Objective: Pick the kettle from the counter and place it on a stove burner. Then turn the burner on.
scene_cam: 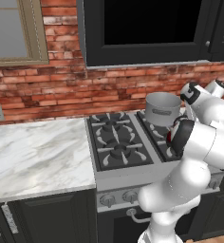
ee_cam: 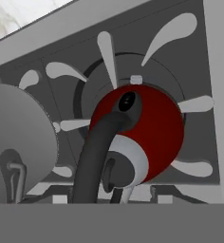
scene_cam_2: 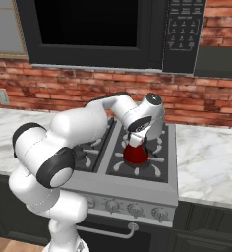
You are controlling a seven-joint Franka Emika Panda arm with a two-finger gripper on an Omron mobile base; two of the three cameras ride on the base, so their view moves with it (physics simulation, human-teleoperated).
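The red kettle stands upright on the front right stove burner, apart from the counter. In the hand view the kettle sits centred on the burner, its black loop handle arching over the grey lid toward the camera. My gripper hangs straight over the kettle. In the hand view the gripper is open, its jaws standing wide on either side of the handle, with a gap to it. From the left base view a red sliver of the kettle peeks past my arm.
A grey steel pot stands on the back right burner, just behind the kettle and close beside it in the hand view, pot. Control knobs line the stove front. Marble counter spreads to the left of the cooktop. A black microwave hangs above.
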